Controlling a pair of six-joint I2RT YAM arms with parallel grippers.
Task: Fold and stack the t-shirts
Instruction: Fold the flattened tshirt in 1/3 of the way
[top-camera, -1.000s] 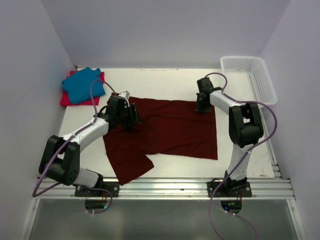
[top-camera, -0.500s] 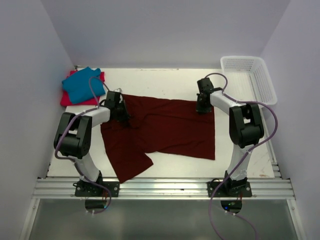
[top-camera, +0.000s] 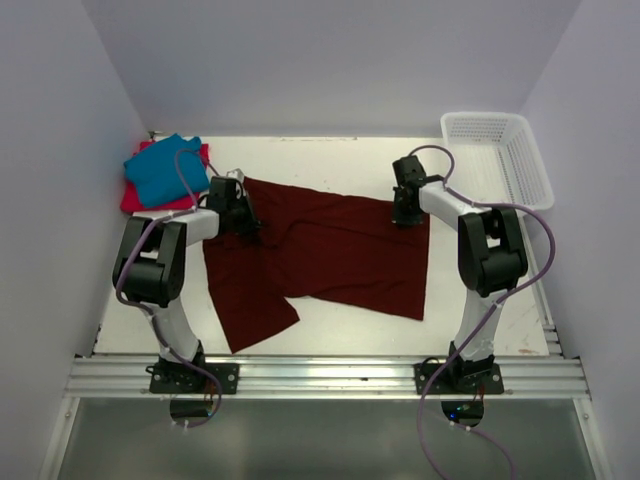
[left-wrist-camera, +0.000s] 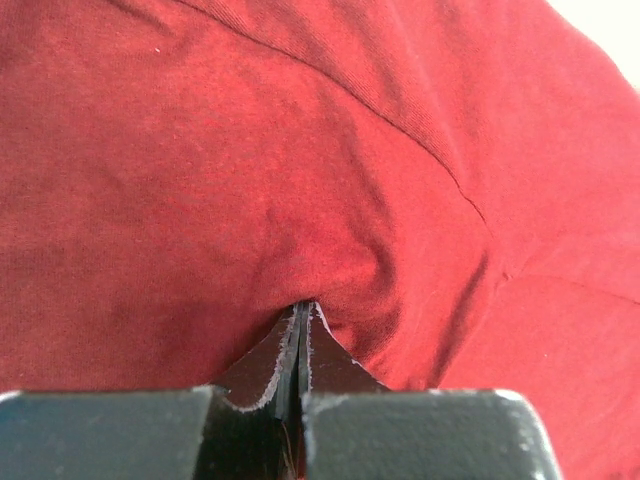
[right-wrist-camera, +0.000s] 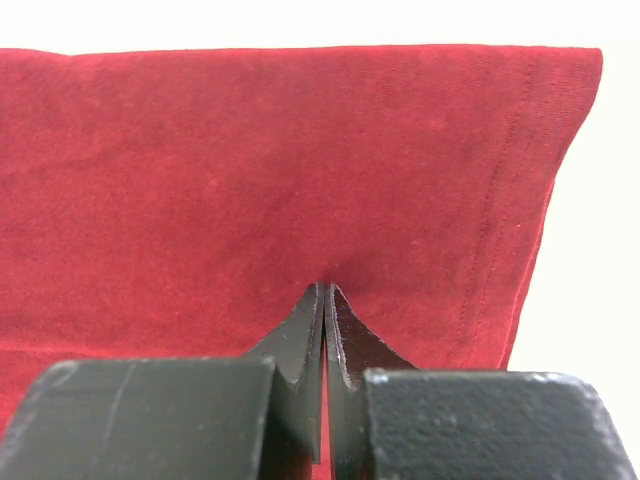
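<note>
Third shirt in hand: a maroon t-shirt (top-camera: 340, 260) lies rumpled across the table (top-camera: 330, 165), stretched between the robot's two pincers, with one loose part trailing toward the arm bases. The left pincer (top-camera: 244, 224) is clamped on a pinch of cloth near a seam, its tips pressed together and the fabric puckered around them in the wrist view. The right pincer (top-camera: 402, 214) is likewise closed on cloth just inside a hemmed corner, with the hem running close on its right. Beyond and left of the left pincer, a teal t-shirt (top-camera: 160, 172) sits folded on a red-pink t-shirt (top-camera: 133, 197), apart from the work. A white mesh basket (top-camera: 448, 128) stands to the right of the right pincer, not touching it. The step appears to be squaring the maroon shirt by its far edge before a first fold. The next move likely calls for both arms to pull in step, so the creases flatten without the thin cloth slipping from either grip.
</note>
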